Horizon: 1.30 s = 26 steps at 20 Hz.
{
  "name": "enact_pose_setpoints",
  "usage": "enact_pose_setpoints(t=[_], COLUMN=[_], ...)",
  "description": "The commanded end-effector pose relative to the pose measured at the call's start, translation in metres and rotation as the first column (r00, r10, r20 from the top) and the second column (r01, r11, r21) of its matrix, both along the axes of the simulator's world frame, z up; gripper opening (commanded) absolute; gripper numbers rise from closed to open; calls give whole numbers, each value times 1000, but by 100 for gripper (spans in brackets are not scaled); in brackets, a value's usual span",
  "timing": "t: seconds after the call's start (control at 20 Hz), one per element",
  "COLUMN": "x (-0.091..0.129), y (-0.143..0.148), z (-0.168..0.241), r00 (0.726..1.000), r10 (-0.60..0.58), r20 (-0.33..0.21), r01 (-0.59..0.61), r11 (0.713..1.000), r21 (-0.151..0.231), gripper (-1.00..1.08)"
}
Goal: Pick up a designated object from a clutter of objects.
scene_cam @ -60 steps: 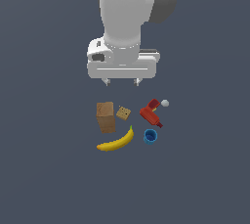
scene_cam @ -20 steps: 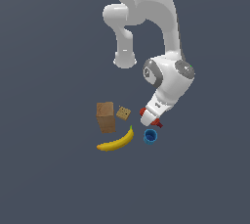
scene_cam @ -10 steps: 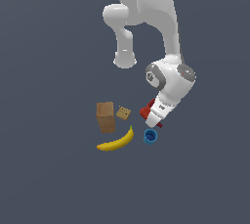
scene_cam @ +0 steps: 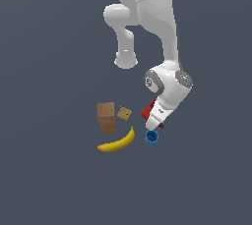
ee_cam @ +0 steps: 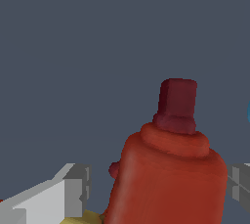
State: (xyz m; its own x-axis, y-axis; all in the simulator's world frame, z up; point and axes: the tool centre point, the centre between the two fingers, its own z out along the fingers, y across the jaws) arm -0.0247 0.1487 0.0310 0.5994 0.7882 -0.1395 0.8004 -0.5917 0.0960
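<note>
- Presently, the gripper [ee_cam: 151, 193] is down at the red bottle [ee_cam: 168, 174]; in the wrist view one grey finger [ee_cam: 73, 191] shows on one side of the red body and the edge of the other finger [ee_cam: 240, 186] on the opposite side, so the bottle lies between the pads.
- Finger state: set at a medium spread, bracketing the bottle. Whether the pads press the body cannot be told; a gap seems to remain on one side.
- Location of the task's thing: in the exterior view the red bottle [scene_cam: 147, 110] lies under the arm's hand, just above the blue cup [scene_cam: 151, 137] and to the exterior view's right of the tan dotted cube [scene_cam: 124, 114].
- The maroon nozzle [ee_cam: 177, 104] points away from the wrist camera; the grasp falls on the wider body, which is judged the sounder place.
- Recommendation: close evenly on the body, confirm a firm hold, then lift straight up.
- Risk: the blue cup and the banana [scene_cam: 118, 141] are near; a sideways drag would likely disturb them. The brown box [scene_cam: 106, 117] stands well clear.
</note>
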Motion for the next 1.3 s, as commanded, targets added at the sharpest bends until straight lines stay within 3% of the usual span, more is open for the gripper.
enact_pose_setpoints(t=[0.0,0.05,0.75,1.25], x=[0,0,3,25], y=[0,0,-4,-34], z=[-3,-3,3,50], r00=[1000,1000,1000,1000], r10=[1,1,1,2], r20=[1,1,2,1], r01=[-1,-1,-1,-2], r11=[1000,1000,1000,1000], r21=[0,0,0,1], gripper=[108,-100,-100,-100])
